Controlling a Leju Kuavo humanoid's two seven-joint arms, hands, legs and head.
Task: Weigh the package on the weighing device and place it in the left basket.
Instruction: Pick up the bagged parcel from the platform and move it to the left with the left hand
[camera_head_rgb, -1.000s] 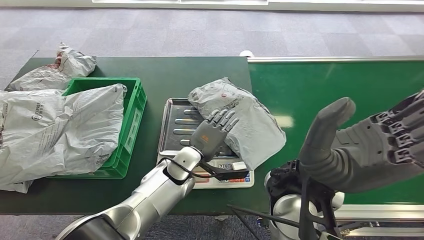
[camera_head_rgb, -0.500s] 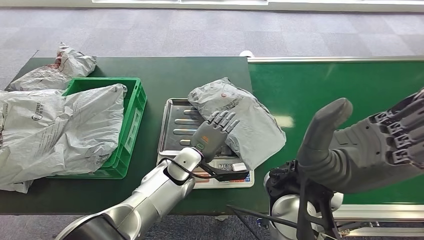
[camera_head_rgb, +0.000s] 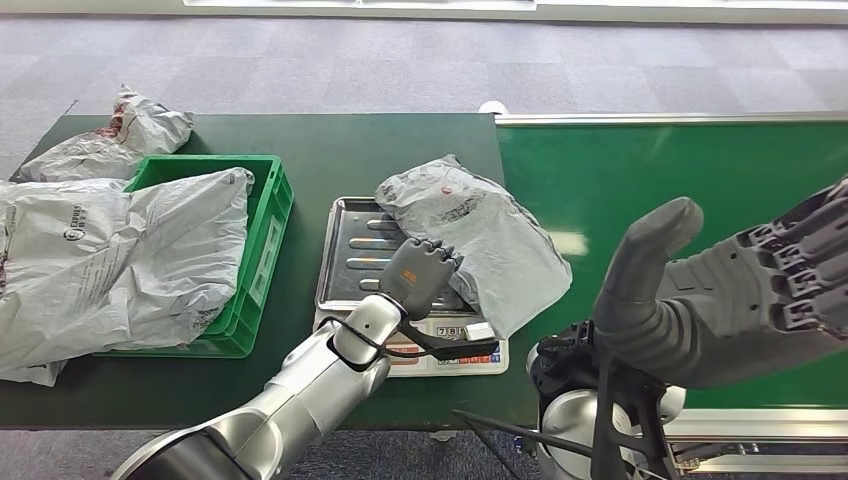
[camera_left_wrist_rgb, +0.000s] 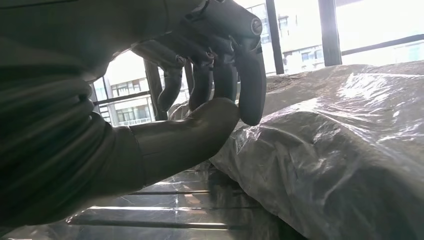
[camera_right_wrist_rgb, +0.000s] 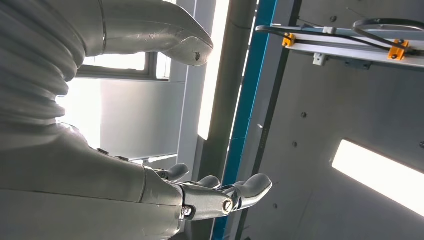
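The package (camera_head_rgb: 470, 235) lies on the scale (camera_head_rgb: 350, 262) at the table's near edge. Your left hand (camera_head_rgb: 420, 272) curls its fingers (camera_left_wrist_rgb: 220, 60) against it, grip unconfirmed. Next, secure it and carry it to the basket (camera_head_rgb: 262, 230).

3 packages (camera_head_rgb: 470, 235); 1 basket (camera_head_rgb: 262, 240); 1 scale (camera_head_rgb: 350, 255)

right hand (camera_right_wrist_rgb: 150, 165) open, fingers (camera_right_wrist_rgb: 250, 187) spread, ceiling light panel (camera_right_wrist_rgb: 380, 175) beyond
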